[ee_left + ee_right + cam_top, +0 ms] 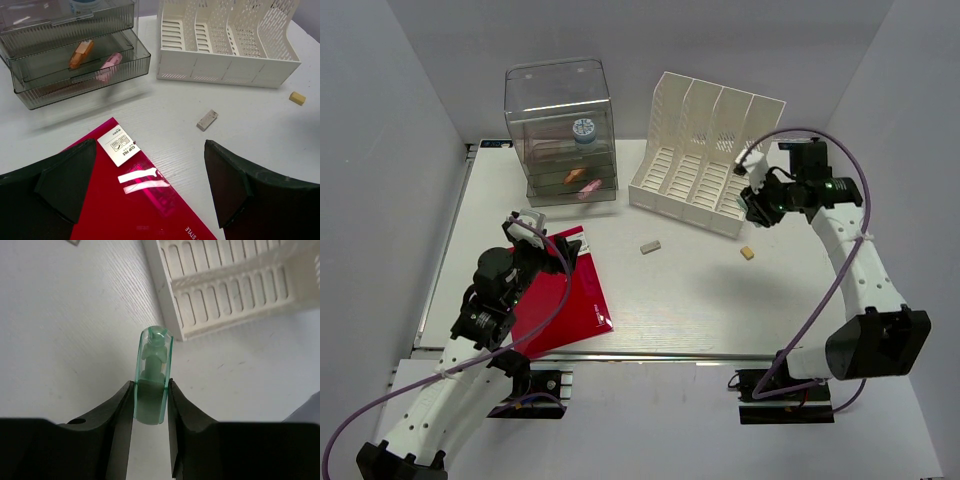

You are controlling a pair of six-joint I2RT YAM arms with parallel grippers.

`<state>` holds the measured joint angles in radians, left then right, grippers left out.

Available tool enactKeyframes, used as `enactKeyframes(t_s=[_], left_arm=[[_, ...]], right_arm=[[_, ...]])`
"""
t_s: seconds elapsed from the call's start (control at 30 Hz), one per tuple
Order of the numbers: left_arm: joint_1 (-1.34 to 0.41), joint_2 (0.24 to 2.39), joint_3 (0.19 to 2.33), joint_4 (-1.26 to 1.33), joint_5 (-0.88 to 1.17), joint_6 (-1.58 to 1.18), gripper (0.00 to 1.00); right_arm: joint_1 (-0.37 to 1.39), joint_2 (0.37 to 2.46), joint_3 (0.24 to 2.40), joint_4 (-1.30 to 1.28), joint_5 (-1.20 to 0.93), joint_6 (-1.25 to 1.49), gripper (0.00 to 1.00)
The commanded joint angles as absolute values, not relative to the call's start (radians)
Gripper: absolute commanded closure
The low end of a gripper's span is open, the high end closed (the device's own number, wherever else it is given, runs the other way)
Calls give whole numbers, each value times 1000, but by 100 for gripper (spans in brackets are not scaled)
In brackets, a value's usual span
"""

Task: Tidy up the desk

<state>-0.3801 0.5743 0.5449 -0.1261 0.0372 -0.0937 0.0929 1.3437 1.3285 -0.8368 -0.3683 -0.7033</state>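
Note:
The white desk (720, 300) holds a red clip file (570, 300) at the front left. My left gripper (542, 252) hovers open and empty above its far corner; in the left wrist view the file (125, 210) and its white label lie between the spread fingers of the gripper (150, 150). My right gripper (758, 205) is raised near the front right corner of the white file rack (700, 160). In the right wrist view it (151, 390) is shut on a small translucent green plastic item (154, 360), held above the desk.
A clear drawer box (560, 130) stands at the back left, its lower drawers open with an orange item (81, 53) and a pink item (108, 66) inside. A small grey block (650, 246) and a tan block (748, 253) lie mid-desk. Walls enclose three sides.

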Motion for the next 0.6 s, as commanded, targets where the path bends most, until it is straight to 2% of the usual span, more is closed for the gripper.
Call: enactKeyframes(t_s=[0.0, 0.13, 0.33, 0.47, 0.57], left_arm=[[-383, 568, 537, -113, 31, -87, 2], [-383, 558, 535, -113, 15, -86, 2], [-374, 542, 531, -110, -54, -89, 3], [-374, 526, 529, -110, -77, -92, 3], [-374, 514, 525, -107, -84, -95, 3]], right_arm=[[181, 1416, 1443, -930, -420, -966, 100], [314, 1525, 1627, -891, -364, -1055, 100], [540, 1799, 1897, -827, -287, -1123, 100], [618, 2018, 2127, -674, -249, -1137, 100], [681, 2118, 2171, -500, -200, -1161, 100]])
